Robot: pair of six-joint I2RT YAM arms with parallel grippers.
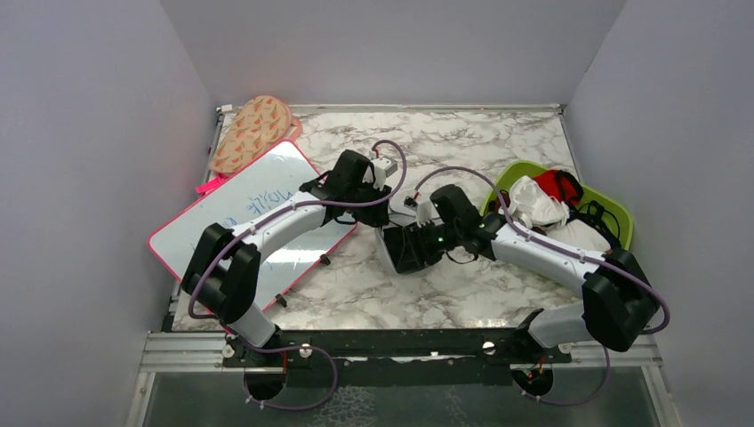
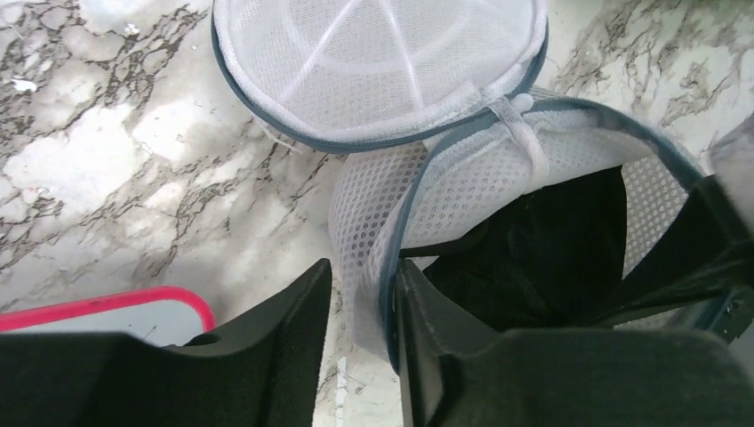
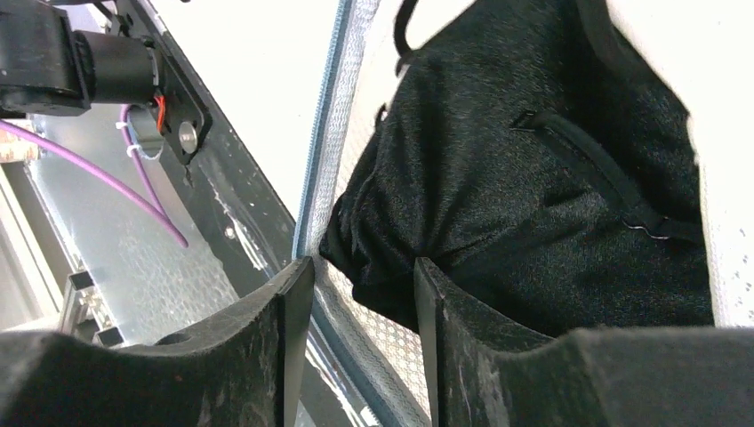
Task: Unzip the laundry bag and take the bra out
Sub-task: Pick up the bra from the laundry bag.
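Desk: a white marble-patterned desk (image 1: pixel 480 142) carried everything, with both arms reaching to its middle.
Laundry bag: the squat round laundry bag (image 2: pixel 462 187) of translucent white mesh sat mid-desk between the two arms, its dark zipper line undone and its mouth gaping.
Lid: the round mesh lid (image 2: pixel 382 62) was flipped back flat on the marble, joined to the body only by a short white strap.
Bra: the small black fabric bra (image 3: pixel 533 178) lay inside the open bag, a thin strap crossing its soft surface.
Left tool: the left tool (image 2: pixel 363 294) was pressed nearly together on the near mesh wall, one finger outside and one inside the rim.
Right tool: the right tool (image 3: pixel 363 271) was part open around the opposite rim. From where I stood, an edge of the black fabric seemed to lie between its fingers with the mesh, though I could not be sure.
Left of the bag: a pink-framed whiteboard (image 1: pixel 253 213) lay under the left arm, with an orange patterned oval pad (image 1: pixel 253 132) beyond it.
Right of the bag: a lime-green tray (image 1: pixel 622 218) held a white cloth (image 1: pixel 533 203) and a dark red cloth (image 1: pixel 558 185).
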